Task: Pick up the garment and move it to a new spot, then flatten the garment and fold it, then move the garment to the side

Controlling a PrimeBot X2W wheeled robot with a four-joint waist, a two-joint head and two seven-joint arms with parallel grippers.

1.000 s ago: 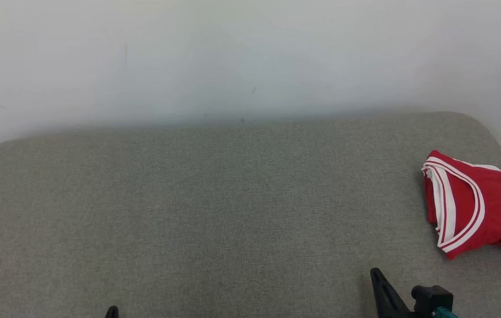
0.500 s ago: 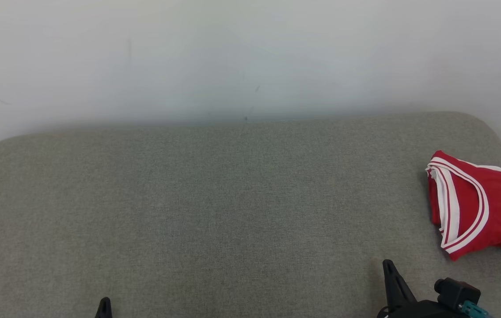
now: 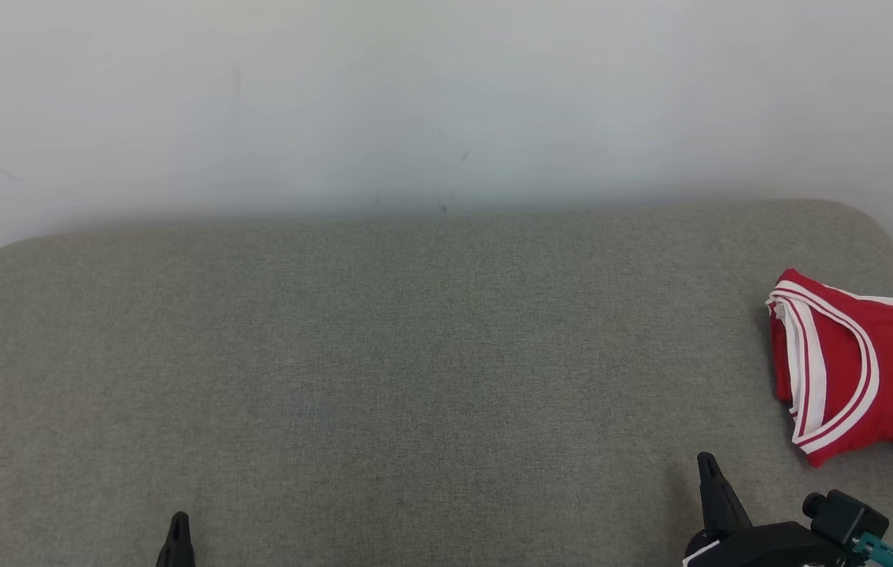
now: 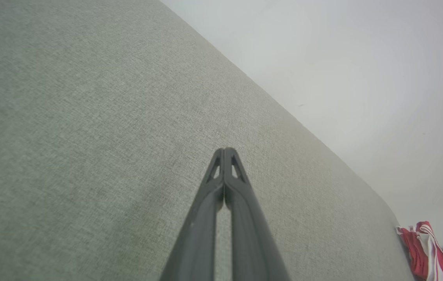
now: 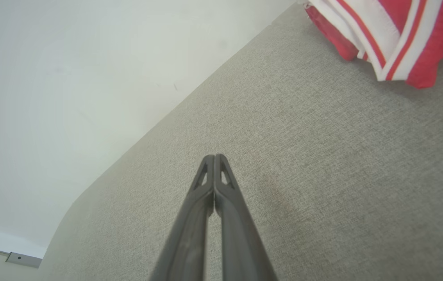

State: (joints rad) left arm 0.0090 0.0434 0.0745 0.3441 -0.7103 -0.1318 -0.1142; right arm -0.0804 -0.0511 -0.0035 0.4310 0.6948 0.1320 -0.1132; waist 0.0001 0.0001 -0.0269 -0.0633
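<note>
The folded red jersey point(image 3: 856, 370) lies at the grey surface's point(image 3: 415, 354) right edge; my left pincer point(image 4: 225, 150) and right pincer point(image 5: 214, 156), both pressed together and empty, appear finished, with only withdrawal left.

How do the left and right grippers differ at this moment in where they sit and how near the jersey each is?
The right gripper sits at the head view's lower right, close to the red jersey; the left gripper sits lower left, far from it. More of the right gripper's body shows than the left's, which is only a tip. Both are shut, empty, over the grey cushion.
</note>
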